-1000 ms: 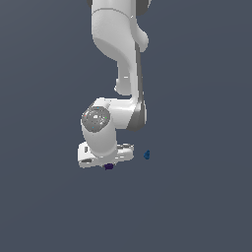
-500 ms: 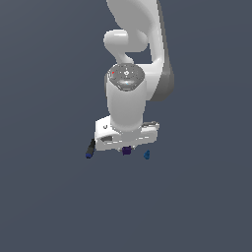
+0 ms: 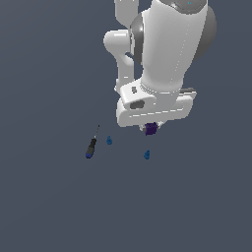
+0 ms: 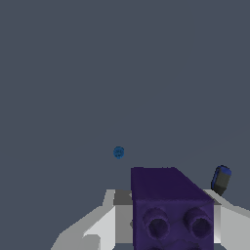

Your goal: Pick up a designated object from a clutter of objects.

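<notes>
The designated object, a dark purple studded block (image 3: 151, 129), hangs just under the white hand, above the grey floor. My gripper (image 3: 150, 126) is shut on it. The wrist view shows the block (image 4: 168, 202) close up, held between the pale fingers (image 4: 100, 227). The remaining clutter of objects lies below on the floor. It consists of a black-and-blue-handled screwdriver (image 3: 91, 145) towards the exterior view's left and two small blue drop-shaped pieces (image 3: 109, 141) (image 3: 146, 155). One blue piece (image 4: 118, 153) and the screwdriver's handle end (image 4: 221, 179) also appear in the wrist view.
The plain grey floor (image 3: 49, 206) stretches all around, with no edges or walls in view. The white arm (image 3: 167, 44) fills the upper part of the exterior view.
The hand has risen and shifted towards the exterior view's right, carrying the purple block. The screwdriver and both blue pieces now show uncovered on the floor.
</notes>
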Available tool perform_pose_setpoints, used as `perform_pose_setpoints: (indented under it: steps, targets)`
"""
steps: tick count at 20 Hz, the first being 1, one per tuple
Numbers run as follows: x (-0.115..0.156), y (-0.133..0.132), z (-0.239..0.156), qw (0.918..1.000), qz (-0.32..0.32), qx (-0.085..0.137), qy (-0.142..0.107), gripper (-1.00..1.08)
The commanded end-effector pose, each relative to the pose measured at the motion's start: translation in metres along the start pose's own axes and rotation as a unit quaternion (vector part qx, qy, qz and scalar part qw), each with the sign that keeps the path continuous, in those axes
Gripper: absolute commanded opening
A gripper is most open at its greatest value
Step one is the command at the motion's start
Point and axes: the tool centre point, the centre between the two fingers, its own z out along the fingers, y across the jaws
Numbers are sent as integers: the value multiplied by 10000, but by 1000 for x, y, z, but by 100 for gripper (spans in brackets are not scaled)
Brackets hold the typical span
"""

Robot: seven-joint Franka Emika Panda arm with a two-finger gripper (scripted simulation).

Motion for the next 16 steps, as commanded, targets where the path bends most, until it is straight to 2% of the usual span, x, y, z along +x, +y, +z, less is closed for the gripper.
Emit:
perform_pose_setpoints:
  steps: [1, 8, 16]
  targets:
    - [-2, -19, -25, 10000, 2, -2, -3, -100]
    - [-2, -64, -85, 10000, 3, 3, -1, -100]
    - [0, -90, -120, 10000, 3, 10, 0, -100]
